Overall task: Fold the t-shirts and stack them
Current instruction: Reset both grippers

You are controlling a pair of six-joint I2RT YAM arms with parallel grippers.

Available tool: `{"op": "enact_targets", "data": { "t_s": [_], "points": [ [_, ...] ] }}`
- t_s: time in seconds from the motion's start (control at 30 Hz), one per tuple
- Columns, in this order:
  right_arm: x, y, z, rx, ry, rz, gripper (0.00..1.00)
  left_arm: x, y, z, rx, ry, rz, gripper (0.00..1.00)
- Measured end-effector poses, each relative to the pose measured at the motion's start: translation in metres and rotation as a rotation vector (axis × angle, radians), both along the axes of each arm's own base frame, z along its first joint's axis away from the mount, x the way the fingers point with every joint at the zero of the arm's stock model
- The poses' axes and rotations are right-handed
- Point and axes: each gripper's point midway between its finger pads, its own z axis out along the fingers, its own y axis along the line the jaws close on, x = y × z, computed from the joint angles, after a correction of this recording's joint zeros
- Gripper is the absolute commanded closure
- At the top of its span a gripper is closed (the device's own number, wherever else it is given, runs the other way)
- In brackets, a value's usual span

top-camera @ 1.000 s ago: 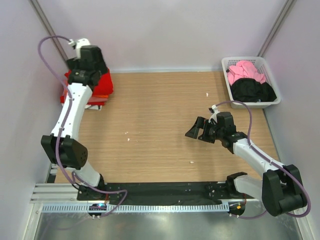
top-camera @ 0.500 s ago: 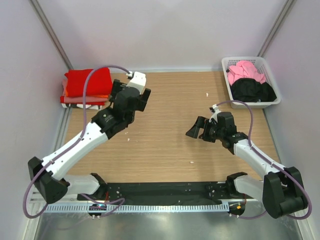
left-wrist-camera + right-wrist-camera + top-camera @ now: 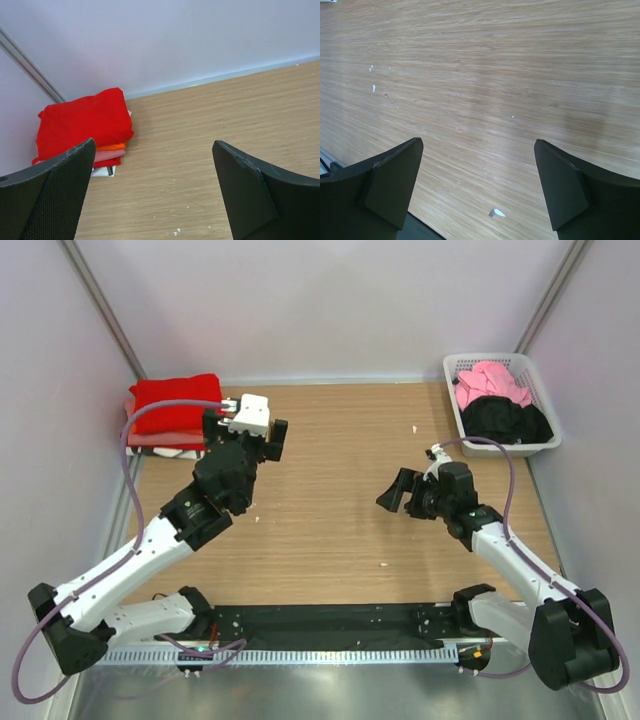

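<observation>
— Where is the bright red cloth t-shirt (image 3: pixel 172 403)?

— Folded, on top of a pile at the far left corner of the light wooden tabletop (image 3: pixel 330 440), close to the back wall. Under it, the left wrist view shows an orange cloth layer (image 3: pixel 111 147), and beneath that a salmon-pink cloth layer (image 3: pixel 107 155).

— And the left pincer (image 3: pixel 153 145)?

— Spread wide and holding nothing. It hangs above the tabletop just right of the pile, apart from it, facing the back wall. Bare wood shows between its two black fingers (image 3: pixel 55 195).

— The right pincer (image 3: pixel 478 142)?

— Also spread wide and empty, over the middle-right of the tabletop and tilted down toward the wood. Only wood grain and a few small white specks (image 3: pixel 374 88) show between its fingers.

— Anything left unfolded?

— A pink cloth t-shirt (image 3: pixel 490 382) and a black cloth t-shirt (image 3: pixel 505 420) lie crumpled in the white slatted plastic basket (image 3: pixel 515 449) at the far right corner. The pink one is toward the back, the black one nearer the arms. Both pincers are well apart from the basket.
</observation>
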Motion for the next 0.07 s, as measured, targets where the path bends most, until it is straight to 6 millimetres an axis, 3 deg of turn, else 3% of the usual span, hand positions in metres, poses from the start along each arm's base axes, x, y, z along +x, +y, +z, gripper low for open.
{"op": "enact_targets", "data": {
  "t_s": [0.07],
  "points": [
    [0.0017, -0.0023, 0.0045, -0.011, -0.004, -0.012, 0.0, 0.0015, -0.0012, -0.0056, 0.02, 0.016, 0.003, 0.0]
  ]
}}
